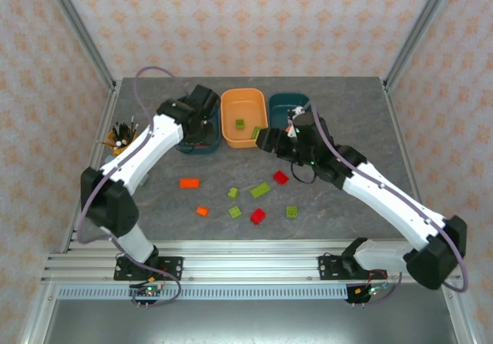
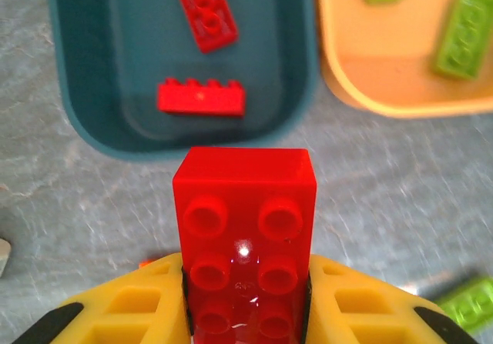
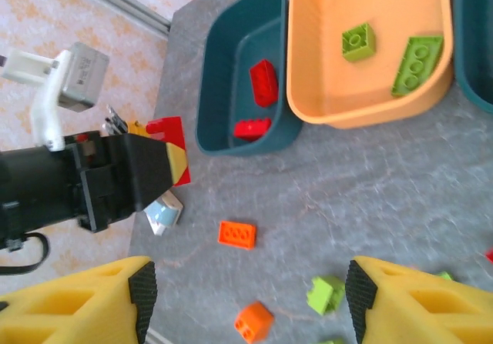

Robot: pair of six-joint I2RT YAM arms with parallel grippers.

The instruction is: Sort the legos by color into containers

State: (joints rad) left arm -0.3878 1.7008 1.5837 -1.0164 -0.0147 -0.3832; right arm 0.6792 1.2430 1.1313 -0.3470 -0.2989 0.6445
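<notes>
My left gripper [image 2: 245,282] is shut on a red lego [image 2: 245,221], holding it just short of the near rim of the left teal container [image 2: 77,105], where two red legos [image 2: 202,98] lie. In the top view that gripper [image 1: 199,131] hangs over this tub [image 1: 202,153]. The orange container [image 1: 243,118] holds two green legos [image 1: 240,124]. My right gripper [image 3: 246,290] is open above the table with nothing between its fingers; in the top view it [image 1: 267,138] sits beside the orange tub. Several loose legos lie below: orange [image 1: 189,183], green [image 1: 259,191], red [image 1: 257,216].
A second teal container [image 1: 289,104] stands right of the orange one, partly under the right arm. A yellow cup of pens [image 1: 122,138] sits at the table's left edge. Metal frame posts rise at the far corners.
</notes>
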